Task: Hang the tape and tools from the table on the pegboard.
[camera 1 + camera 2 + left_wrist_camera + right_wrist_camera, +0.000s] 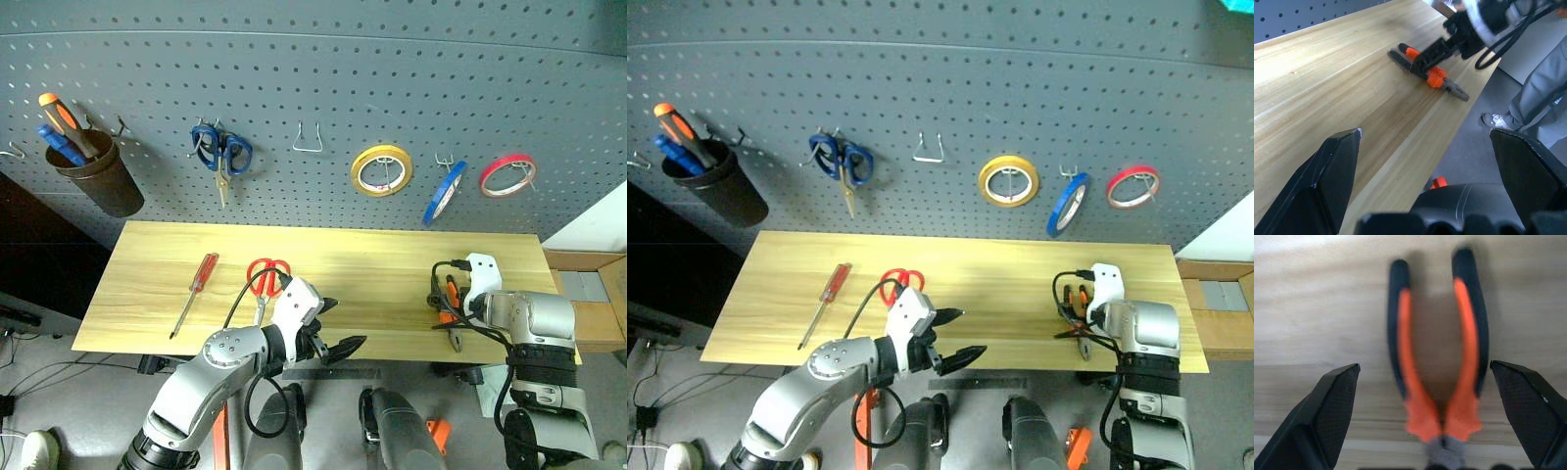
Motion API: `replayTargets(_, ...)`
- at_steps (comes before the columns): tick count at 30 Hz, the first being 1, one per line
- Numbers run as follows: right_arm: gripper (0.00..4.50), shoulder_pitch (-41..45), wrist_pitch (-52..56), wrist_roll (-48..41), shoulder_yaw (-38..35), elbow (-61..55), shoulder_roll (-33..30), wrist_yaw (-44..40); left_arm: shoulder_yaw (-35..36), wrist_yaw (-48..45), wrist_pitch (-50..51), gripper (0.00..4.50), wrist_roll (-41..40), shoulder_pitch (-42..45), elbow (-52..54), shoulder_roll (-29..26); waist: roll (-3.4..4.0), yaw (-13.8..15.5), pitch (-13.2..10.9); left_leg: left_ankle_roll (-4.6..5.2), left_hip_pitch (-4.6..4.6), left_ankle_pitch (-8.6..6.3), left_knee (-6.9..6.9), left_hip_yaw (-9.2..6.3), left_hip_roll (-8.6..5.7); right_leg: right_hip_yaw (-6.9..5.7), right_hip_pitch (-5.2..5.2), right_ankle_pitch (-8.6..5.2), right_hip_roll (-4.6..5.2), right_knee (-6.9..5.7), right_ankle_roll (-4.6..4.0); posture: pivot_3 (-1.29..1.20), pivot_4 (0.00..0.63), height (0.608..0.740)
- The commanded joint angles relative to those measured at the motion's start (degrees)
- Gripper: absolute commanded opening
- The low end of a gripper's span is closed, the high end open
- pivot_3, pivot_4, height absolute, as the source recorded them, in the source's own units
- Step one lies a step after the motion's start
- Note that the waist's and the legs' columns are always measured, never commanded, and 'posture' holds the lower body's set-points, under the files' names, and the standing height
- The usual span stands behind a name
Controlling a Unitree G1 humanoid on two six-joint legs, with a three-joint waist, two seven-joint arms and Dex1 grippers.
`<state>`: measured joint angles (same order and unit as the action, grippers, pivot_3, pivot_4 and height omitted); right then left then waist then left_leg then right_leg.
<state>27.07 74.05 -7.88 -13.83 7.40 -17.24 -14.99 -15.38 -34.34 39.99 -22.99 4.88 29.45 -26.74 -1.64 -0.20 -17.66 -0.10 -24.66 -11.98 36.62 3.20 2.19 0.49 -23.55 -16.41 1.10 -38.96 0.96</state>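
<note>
Right gripper (1425, 421) held over pliers (1437, 362) on table (372, 264) near right front edge; fingers spread wide, one either side of orange-and-black handles, no contact seen. Left gripper (338, 328) held wide apart at front edge, nothing held. Red-handled scissors (266, 276) and red-handled screwdriver (196, 291) laid flat on left half of table. Blue tape ring (444, 192) hung on pegboard (313, 88) hook between yellow roll (381, 169) and red roll (506, 175).

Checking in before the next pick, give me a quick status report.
Right gripper open, fingers straddling the pliers on the table. Left gripper open, holding nothing. Nothing in the way.
</note>
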Motion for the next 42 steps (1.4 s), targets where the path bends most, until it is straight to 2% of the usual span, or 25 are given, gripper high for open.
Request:
replayTargets(1, 4.43, -0.45, -3.45, -0.53, 3.23, 0.44, -2.12, -2.07, 0.88, 0.16, 0.77, 4.5, -1.39, -0.46, 3.23, 0.16, 0.01, 0.0, -0.1, 0.0, -0.06, 0.0, -0.01, 0.01, 0.0, 0.01, -0.07, 0.0, 0.0, 0.0, 0.0, 0.1, 0.356, 0.74)
replayTargets(15, 4.43, -0.56, -6.04, -0.76, 6.5, 3.86, -3.55, -3.22, 1.12, 0.83, 2.72, 4.5, -3.26, -1.23, 5.91, -0.04, -0.07, 0.1, -0.23, -0.07, -0.08, 0.03, -0.32, 0.03, 0.01, -0.01, -0.18, -0.02, 0.0, 0.11, 0.05, 0.11, 0.352, 0.74)
replayTargets(18, 3.83, 0.41, -7.44, -1.01, 5.84, 4.61, -3.33, -3.19, 1.15, 0.97, 2.52, 4.5, -3.23, -1.15, 5.97, 0.11, -0.08, 0.13, -0.24, -0.08, -0.09, 0.03, -0.32, 0.04, 0.01, 0.0, -0.18, 0.0, 0.0, 0.15, 0.07, 0.11, 0.342, 0.74)
replayTargets(21, 2.84, 0.86, -7.34, -1.3, 5.6, 4.72, -3.01, -3.01, 0.98, 1.14, 2.29, 4.5, -3.05, -1.16, 5.88, 0.22, -0.08, 0.13, -0.23, -0.08, -0.09, 0.03, -0.35, 0.06, 0.02, 0.01, -0.19, 0.0, -0.01, 0.17, 0.08, 0.11, 0.334, 0.74)
replayTargets(22, 2.7, 0.8, -7.52, -1.23, 5.73, 4.71, -3.07, -2.99, 0.93, 1.19, 2.19, 4.5, -2.97, -1.1, 5.78, 0.27, -0.09, 0.13, -0.23, -0.08, -0.09, 0.04, -0.4, 0.06, 0.03, 0.0, -0.2, 0.0, -0.01, 0.19, 0.08, 0.11, 0.331, 0.74)
replayTargets(29, 2.7, 0.38, -8.49, -0.76, 6.56, 4.37, -3.7, -3.2, 0.97, 1.2, 1.36, 4.5, -2.5, -0.29, 4.49, 0.63, -0.09, 0.12, -0.22, -0.11, -0.09, 0.05, -0.51, 0.07, 0.02, 0.0, -0.21, 0.0, -0.01, 0.29, 0.08, 0.1, 0.311, 0.74)
replayTargets(33, 2.7, -2.54, -10.65, -1.64, 8.53, -5.74, -5.37, -5.72, 2.79, 2.05, 0.85, 4.5, -3.03, 0.63, 3.5, 1.63, -0.06, 0.25, -0.19, -0.12, -0.1, 0.05, -0.52, 0.07, 0.02, -0.01, -0.23, 0.0, -0.01, 0.28, 0.08, 0.09, 0.285, 0.74)
replayTargets(38, 2.7, -10.62, -13.49, -4.09, 11.92, -24.66, -7.94, -9.78, 6.06, 1.69, 1.39, 4.5, -4.93, -0.48, 3.93, 1.84, 0.0, 0.19, -0.12, -0.47, -0.35, 0.18, -0.61, 0.09, -0.01, 0.01, -0.58, -0.03, -0.01, 0.13, 0.14, 0.08, 0.26, 0.74)
replayTargets(42, 2.7, -17.58, -14.04, -7.22, 12.37, -41.13, -6.76, -9.89, 9.2, 2.92, 3.73, 4.5, -7.95, -3.05, 8.35, 1.27, -0.05, 0.17, -0.02, -0.65, -0.35, 0.09, -0.64, 0.05, 0.03, -0.02, -0.59, -0.14, -0.03, 0.14, 0.32, 0.07, 0.248, 0.74)
